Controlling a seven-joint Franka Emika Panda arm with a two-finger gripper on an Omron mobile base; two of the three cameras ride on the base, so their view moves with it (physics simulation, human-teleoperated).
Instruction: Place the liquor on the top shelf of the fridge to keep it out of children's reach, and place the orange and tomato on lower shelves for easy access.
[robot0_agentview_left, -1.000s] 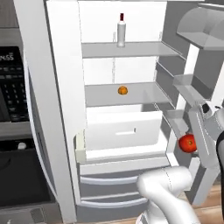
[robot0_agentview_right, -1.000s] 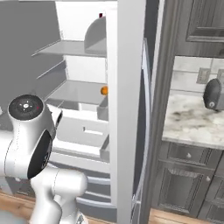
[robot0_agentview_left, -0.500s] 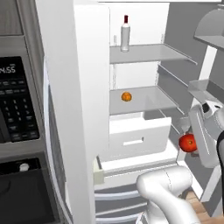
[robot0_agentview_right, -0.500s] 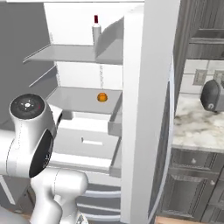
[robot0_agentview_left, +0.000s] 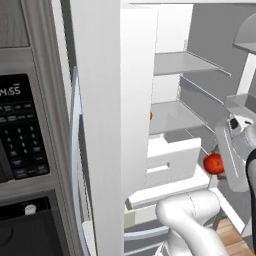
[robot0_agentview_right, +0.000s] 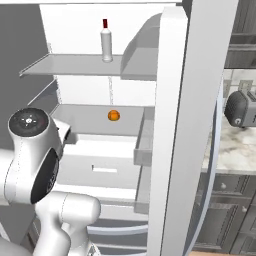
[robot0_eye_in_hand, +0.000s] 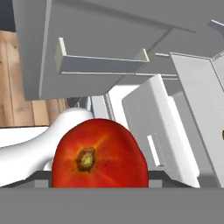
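Hidden or cut off: in the left base view the open fridge (robot0_agentview_left: 115, 125) door edge stands across the middle of the frame and covers most of the orange (robot0_agentview_left: 150, 116); only a sliver of it shows past the door edge, at the level of the middle shelf. The gripper (robot0_agentview_left: 225, 162) sits at the right edge of that view, partly merged with the white arm, and its fingers are hard to separate from the tomato (robot0_agentview_left: 214, 163). In the hand view the tomato (robot0_eye_in_hand: 99, 154) sits at bottom centre and the finger tips show on either side of it.

Jaws: clamped on the tomato; it hangs in the air at the gripper, clear of every shelf.

Position: the tomato is in front of the fridge's open cavity, to the right of the pulled-out white drawer (robot0_agentview_left: 172, 159), roughly at drawer height.

Orientation: the tomato is near round, no clear long axis. Its stem scar faces the hand camera, slightly left of centre.

Right base view: the liquor (robot0_agentview_right: 106, 42) bottle stands upright on the top shelf (robot0_agentview_right: 70, 65), red cap up, long axis vertical. The orange (robot0_agentview_right: 114, 115) rests on the shelf below, well apart from the bottle.
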